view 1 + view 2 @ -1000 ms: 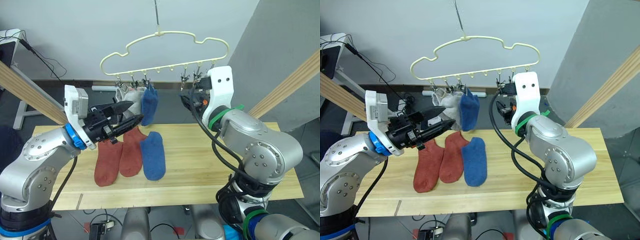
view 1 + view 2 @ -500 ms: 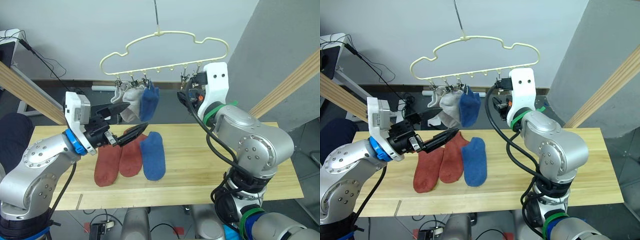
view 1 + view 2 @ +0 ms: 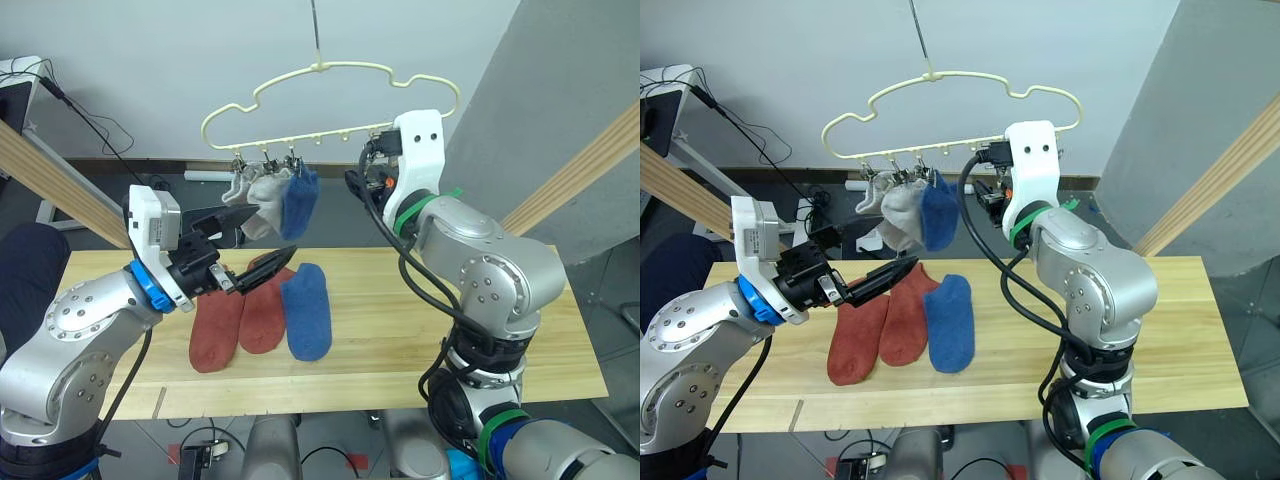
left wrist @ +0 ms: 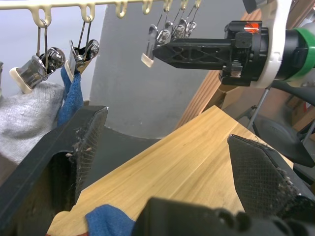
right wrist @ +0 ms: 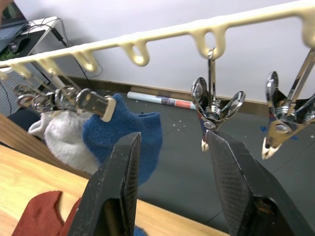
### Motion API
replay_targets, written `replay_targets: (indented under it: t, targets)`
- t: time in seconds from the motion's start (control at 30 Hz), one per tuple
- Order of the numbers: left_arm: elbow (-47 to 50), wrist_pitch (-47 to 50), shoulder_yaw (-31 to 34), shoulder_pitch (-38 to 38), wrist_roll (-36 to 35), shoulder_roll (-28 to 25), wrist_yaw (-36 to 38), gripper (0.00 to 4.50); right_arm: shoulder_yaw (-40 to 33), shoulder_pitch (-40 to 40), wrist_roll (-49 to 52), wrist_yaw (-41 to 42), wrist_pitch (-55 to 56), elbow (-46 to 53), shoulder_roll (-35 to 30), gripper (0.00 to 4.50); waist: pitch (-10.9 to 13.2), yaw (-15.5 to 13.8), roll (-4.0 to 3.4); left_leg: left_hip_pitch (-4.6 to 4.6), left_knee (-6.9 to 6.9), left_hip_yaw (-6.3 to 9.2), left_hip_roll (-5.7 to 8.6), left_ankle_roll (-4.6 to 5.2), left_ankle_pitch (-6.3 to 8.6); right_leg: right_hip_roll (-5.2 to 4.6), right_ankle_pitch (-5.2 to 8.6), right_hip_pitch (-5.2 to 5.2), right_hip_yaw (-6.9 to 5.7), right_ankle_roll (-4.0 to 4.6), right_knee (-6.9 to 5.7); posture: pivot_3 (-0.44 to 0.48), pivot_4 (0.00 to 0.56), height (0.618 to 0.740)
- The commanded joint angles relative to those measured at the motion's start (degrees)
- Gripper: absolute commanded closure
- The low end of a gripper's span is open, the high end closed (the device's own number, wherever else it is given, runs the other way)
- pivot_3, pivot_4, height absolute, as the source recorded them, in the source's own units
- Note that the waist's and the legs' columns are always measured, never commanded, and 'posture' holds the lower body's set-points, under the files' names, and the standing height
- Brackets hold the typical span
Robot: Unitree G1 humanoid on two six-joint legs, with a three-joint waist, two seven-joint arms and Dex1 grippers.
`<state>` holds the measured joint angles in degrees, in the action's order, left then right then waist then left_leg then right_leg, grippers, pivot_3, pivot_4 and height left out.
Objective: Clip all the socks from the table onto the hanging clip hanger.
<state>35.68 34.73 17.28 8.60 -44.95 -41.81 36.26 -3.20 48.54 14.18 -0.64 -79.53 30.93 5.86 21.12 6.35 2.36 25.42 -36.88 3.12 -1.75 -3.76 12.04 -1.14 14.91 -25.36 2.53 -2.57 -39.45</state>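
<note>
The pale-yellow clip hanger (image 3: 330,85) hangs above the table (image 3: 420,330). Two grey socks (image 3: 262,195) and a blue sock (image 3: 301,200) hang from its left clips. Two rust-red socks (image 3: 218,328) (image 3: 265,305) and a blue sock (image 3: 306,312) lie flat on the table. My left gripper (image 3: 272,230) is open and empty, held above the red socks and just below the hanging ones. My right gripper (image 5: 173,137) is open at the hanger's row of clips, with a free silver clip (image 5: 210,105) hanging between its fingers, close to one fingertip (image 5: 219,142).
Thick wooden frame poles slant down at the left (image 3: 60,185) and right (image 3: 590,160). More free clips (image 5: 285,118) hang to the right of my right gripper. The table's right half (image 3: 500,330) is bare wood. A dark blue shape (image 3: 25,275) sits at the far left.
My right gripper has moved left along the hanger's clip row. My left gripper drew back from the hanging blue sock and opened wider, then stayed put.
</note>
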Motion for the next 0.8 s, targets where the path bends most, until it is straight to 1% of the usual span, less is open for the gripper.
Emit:
replay_targets:
  t: [0.03, 0.27, 0.53, 0.8]
  targets:
    - [2.7, -0.4, 0.9, -0.5, -0.8, -0.2, -0.6, 0.01, 0.5, 0.9, 0.2, 0.0, 0.4, 1.5, 0.1, 2.34, 0.0, -0.1, 0.00, 0.00, 0.00, 0.00, 0.00, 0.00, 0.00, 0.00, 0.00, 0.00, 0.00, 0.00, 0.00, -0.161, 0.356, 0.740]
    - [2.8, -0.6, 0.9, -1.0, -0.8, -0.3, -0.7, 0.01, -0.1, 0.4, 1.8, 1.3, -6.1, 4.6, 0.6, 2.34, 0.0, -0.1, -0.04, 0.00, 0.02, 0.00, -0.01, 0.00, 0.00, 0.00, 0.00, -0.01, 0.00, 0.00, 0.01, -0.165, 0.362, 0.740]
    - [3.0, -0.5, 0.6, -0.8, -1.1, 0.1, -1.2, 0.01, 0.5, 0.9, -0.8, -0.2, -4.1, 2.7, -1.7, 2.34, 0.0, -0.1, -0.04, 0.00, 0.03, 0.00, 0.00, 0.00, 0.00, 0.00, 0.01, -0.01, 0.00, 0.00, 0.03, -0.167, 0.359, 0.740]
    - [2.3, -0.3, 1.3, -1.8, -1.4, -0.7, 0.1, 0.01, -0.5, 1.4, -2.5, -2.0, -1.9, 1.0, -0.1, 2.34, 0.0, -0.1, -0.04, 0.00, 0.10, -0.02, -0.01, 0.00, 0.00, 0.01, 0.01, -0.02, 0.01, 0.00, 0.09, -0.164, 0.356, 0.740]
